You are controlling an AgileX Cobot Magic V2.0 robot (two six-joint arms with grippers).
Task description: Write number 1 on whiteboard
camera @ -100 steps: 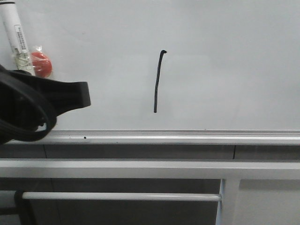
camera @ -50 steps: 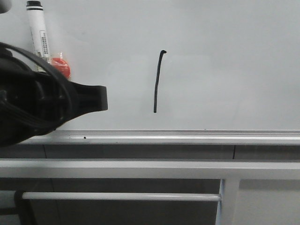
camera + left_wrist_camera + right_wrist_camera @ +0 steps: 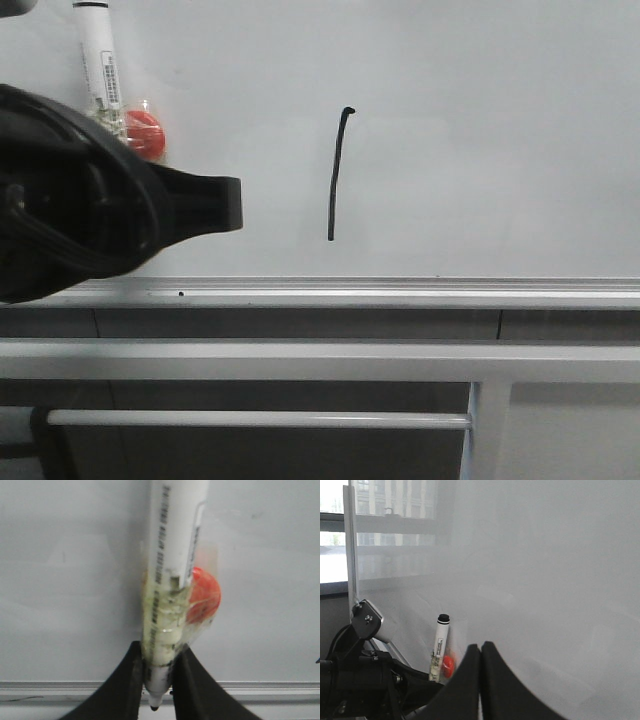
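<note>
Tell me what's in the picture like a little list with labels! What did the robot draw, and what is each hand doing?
drawing: the number 1, a thin black stroke with a small hook on top
drawn on: the whiteboard
left gripper: shut on the marker pen
pen extras: a red round piece taped to its side
pen place: left of the stroke, apart from it
right gripper: shut, holding nothing
below the board: silver rail

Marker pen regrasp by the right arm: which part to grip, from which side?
Judgement: grip the bare white barrel of the marker pen above the left gripper, approaching from the open board side toward the number 1. Lower down, tape wrap, red blob and left fingers block it.
</note>
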